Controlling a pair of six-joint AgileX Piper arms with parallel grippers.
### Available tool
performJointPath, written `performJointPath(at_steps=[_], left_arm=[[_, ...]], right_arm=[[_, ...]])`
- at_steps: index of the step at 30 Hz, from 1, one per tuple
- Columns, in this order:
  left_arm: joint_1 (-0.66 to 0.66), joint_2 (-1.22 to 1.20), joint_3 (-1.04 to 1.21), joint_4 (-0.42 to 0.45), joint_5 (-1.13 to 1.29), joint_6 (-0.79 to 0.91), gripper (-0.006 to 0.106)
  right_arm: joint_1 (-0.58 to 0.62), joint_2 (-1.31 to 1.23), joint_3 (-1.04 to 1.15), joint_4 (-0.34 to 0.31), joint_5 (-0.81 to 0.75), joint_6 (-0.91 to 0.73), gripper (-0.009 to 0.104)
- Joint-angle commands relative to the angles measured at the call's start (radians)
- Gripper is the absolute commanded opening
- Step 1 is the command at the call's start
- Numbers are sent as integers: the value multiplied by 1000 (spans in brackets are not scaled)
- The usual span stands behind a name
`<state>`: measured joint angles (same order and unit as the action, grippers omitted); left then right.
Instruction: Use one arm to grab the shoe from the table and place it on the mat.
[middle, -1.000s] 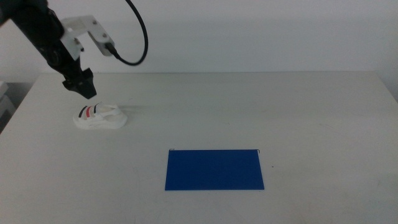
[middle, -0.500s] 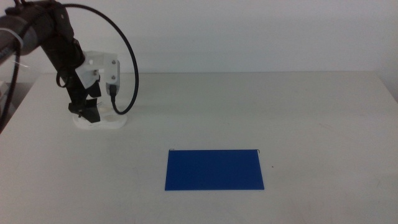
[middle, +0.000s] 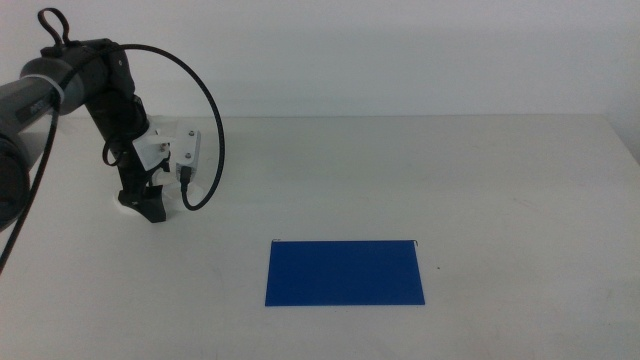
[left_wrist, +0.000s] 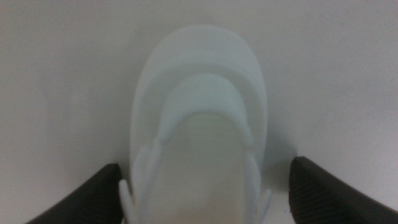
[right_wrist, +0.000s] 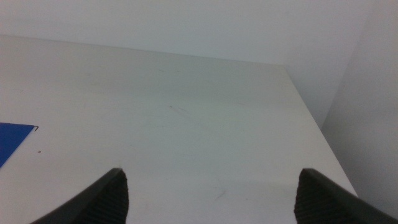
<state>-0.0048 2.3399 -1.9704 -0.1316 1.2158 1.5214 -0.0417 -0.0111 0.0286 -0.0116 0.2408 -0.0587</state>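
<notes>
The white shoe (left_wrist: 199, 106) lies on the table (middle: 450, 170) at the far left, filling the left wrist view between my left gripper's two dark jaws. My left gripper (middle: 149, 204) is open and down over the shoe, one jaw on each side of it (left_wrist: 205, 167). In the middle view the arm and gripper hide most of the shoe. The deep-blue mat (middle: 345, 272) lies flat at the front centre, well to the right of the shoe. My right gripper (right_wrist: 211, 180) is open and empty over the table's right part, out of the middle view.
The arm's black cable (middle: 205, 120) loops to the right of the left wrist. The table's right edge (right_wrist: 311, 118) and a corner of the mat (right_wrist: 12, 140) show in the right wrist view.
My left arm has come down from above the shoe and now straddles it with open jaws. The shoe and mat have not moved.
</notes>
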Motion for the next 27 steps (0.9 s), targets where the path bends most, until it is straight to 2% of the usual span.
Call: performJointPath(at_steps=[1,5,10,12,18,27], left_arm=[[-4,-67,-30,-15,21,2,79],[-4,-67,-33,-15,23,-4,54],[-4,-78,-33,-22,52,-55,9],[-4,-89,-33,-39,88,-55,-2],[-15,-137,-26,-113,96,-171,-1],[-212,-248,4,-18,95,-349,-1]], right_arm=[[-2,3,5,-8,-73,-10,78],[-2,3,5,-8,-73,-10,78],[-2,3,5,-8,-73,-10,78],[-2,3,5,-8,-73,-10,78],[-2,3,5,-8,-73,-10,78],[-2,3,5,-8,-73,-10,78]])
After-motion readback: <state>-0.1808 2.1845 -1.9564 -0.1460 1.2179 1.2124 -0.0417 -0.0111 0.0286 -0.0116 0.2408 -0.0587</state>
